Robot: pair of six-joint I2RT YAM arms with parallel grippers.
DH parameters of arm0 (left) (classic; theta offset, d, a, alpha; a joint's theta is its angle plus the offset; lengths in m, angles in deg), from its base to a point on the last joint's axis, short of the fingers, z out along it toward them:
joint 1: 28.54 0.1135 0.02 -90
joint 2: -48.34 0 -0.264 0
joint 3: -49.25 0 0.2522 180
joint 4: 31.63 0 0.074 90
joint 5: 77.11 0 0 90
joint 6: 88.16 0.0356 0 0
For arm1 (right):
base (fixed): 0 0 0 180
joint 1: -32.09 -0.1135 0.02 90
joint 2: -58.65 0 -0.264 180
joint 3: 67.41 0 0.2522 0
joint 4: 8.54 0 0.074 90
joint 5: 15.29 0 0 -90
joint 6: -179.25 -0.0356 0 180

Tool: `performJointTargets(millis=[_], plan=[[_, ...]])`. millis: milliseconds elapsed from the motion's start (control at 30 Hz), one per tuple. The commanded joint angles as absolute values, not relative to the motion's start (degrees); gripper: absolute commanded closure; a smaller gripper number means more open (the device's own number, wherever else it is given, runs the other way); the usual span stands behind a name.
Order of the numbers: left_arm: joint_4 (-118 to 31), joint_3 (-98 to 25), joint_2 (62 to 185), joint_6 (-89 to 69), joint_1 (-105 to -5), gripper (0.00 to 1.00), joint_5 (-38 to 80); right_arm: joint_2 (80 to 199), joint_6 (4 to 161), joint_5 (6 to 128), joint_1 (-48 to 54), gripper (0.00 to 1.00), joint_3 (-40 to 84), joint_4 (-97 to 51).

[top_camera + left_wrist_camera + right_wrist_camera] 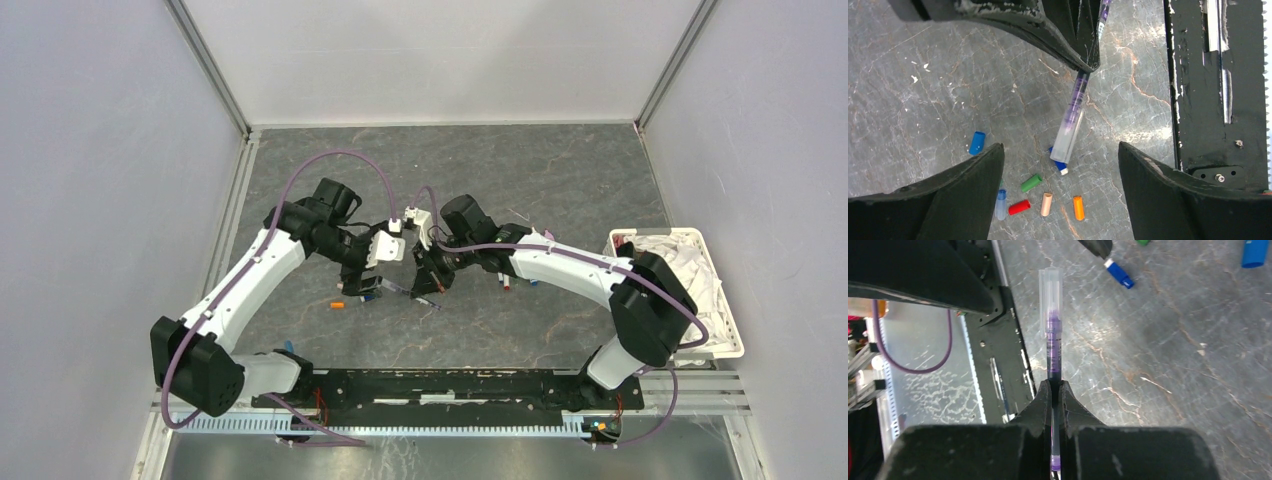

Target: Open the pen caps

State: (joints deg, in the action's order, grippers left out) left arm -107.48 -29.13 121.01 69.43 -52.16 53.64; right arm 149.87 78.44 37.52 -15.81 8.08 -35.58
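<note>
Grey marbled tabletop (560, 180). Right gripper (1053, 386) was clamped on 1 purple pen (1052, 352), its clear cap (1050, 290) on and projecting ahead of it; barrel print too blurred to read. Left gripper (1060, 152) stood spread wide, capped end between its fingers (968, 195), untouched. Beneath lay loose caps, among them a blue cap (977, 142), green cap (1031, 182), red cap (1019, 207), pink cap (1046, 204), orange cap (1078, 208).

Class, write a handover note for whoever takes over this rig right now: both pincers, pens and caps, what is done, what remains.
The right pincer is shut on the purple pen, held above the table.
The left pincer is open, its fingers either side of that pen's clear cap, not gripping.
Done: a blue cap, green cap, red cap and orange cap lie loose on the table.
Left: the clear cap is on; pull it off.
</note>
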Motion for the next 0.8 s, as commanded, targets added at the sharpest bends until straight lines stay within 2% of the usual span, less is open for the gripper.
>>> performJointTargets(millis=[0,200,500,700,767], plan=[[-108.1,-28.9,121.7,72.7,-53.9,0.16,53.1,150.3,77.9,30.9,-15.8,1.0,10.9,-34.2],[-108.1,-28.6,122.8,72.5,-55.0,0.36,53.9,150.3,76.3,28.7,-15.8,1.0,10.9,-32.2],[-108.6,-28.4,124.3,70.7,-55.4,0.5,54.9,149.3,75.9,30.7,-15.8,1.0,10.1,-30.7],[-109.3,-27.2,124.7,70.3,-56.1,0.52,56.7,148.9,74.5,31.6,-15.8,1.0,9.9,-28.7],[-109.3,-26.8,124.7,70.2,-56.3,0.6,56.5,148.3,74.4,32.1,-15.8,1.0,9.6,-28.2]])
